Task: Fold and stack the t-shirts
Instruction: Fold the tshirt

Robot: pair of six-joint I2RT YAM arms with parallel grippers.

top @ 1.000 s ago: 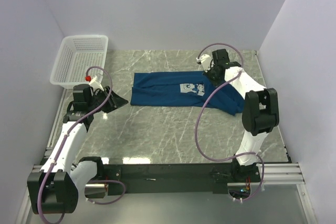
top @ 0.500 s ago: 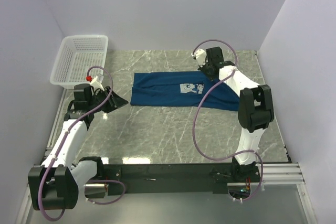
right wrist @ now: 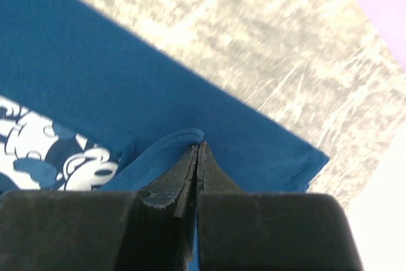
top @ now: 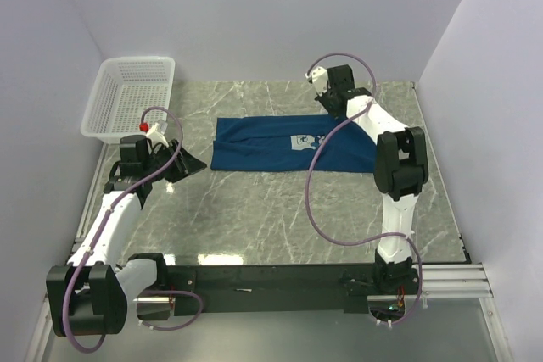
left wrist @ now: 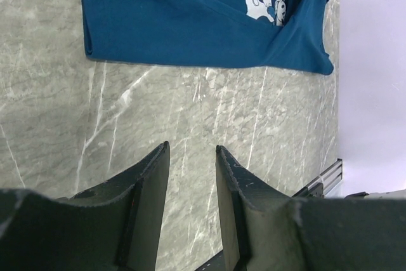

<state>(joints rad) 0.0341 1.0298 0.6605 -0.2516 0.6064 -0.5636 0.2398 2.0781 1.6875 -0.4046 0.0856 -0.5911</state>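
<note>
Dark blue t-shirt (top: 271, 143) far-centre on surface (top: 254, 218), narrowed to long band. Right end effector (right wrist: 196, 146) pinched shut on cloth fold at shirt's far right. Left end effector (left wrist: 192, 150) part open, empty, near left. Crosswise folds and stacking not yet done.

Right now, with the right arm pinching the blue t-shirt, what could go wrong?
The right jaws grip only a small fold of the t-shirt at their tips, so it may slip out when pulled. The left jaws stand open over the table, off the cloth, so a one-sided pull could drag or bunch the shirt.
</note>
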